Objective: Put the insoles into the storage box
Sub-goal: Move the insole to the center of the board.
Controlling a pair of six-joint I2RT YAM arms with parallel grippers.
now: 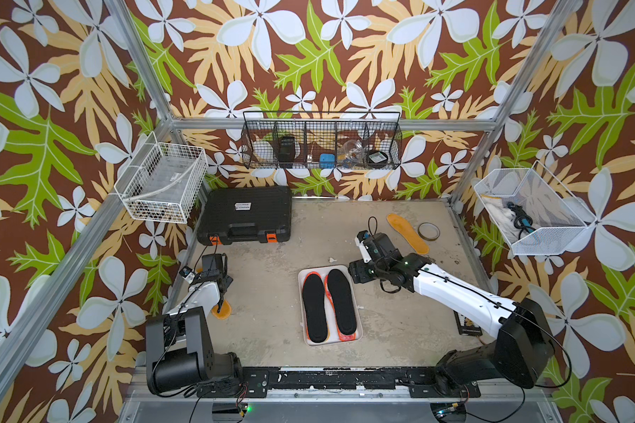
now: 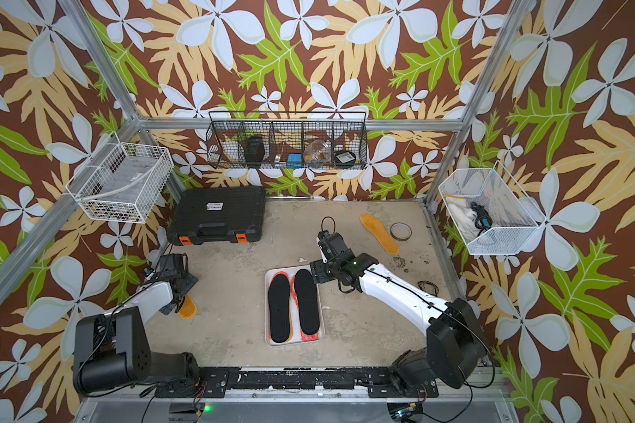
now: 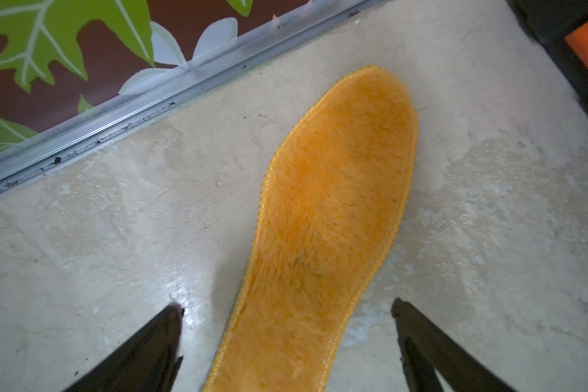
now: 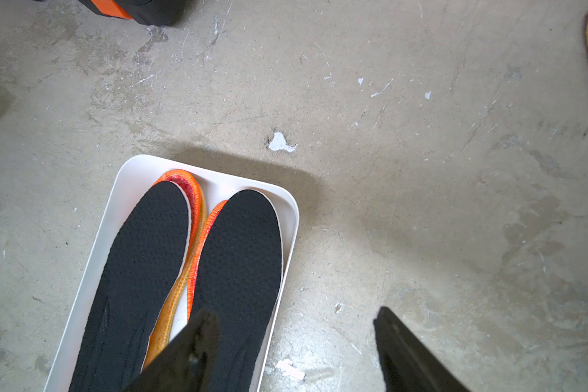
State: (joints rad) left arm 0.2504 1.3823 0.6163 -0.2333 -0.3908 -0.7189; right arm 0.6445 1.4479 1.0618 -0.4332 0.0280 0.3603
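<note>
Insoles [image 1: 341,305] are mostly piled in the storage box [image 1: 307,342], set in the middle of the table [image 1: 400,329] in both top views; two black ones [image 1: 314,307] are laid side by side on top, red-orange rims peeking out underneath. One fuzzy orange insole [image 1: 407,234] is left out at the far right, just beside a tape ring [image 1: 429,231], and another fuzzy one [image 1: 222,311] is half hidden under the left arm [image 1: 202,293]. In the left wrist view, that one is seen flat on the table, straddled by the left gripper [image 3: 287,305], jaws spread wide, nothing grabbed. In the right wrist view, the right gripper [image 4: 294,312] is held over the box's far right corner, jaws parted and empty, one finger [image 4: 190,353] over a black insole.
</note>
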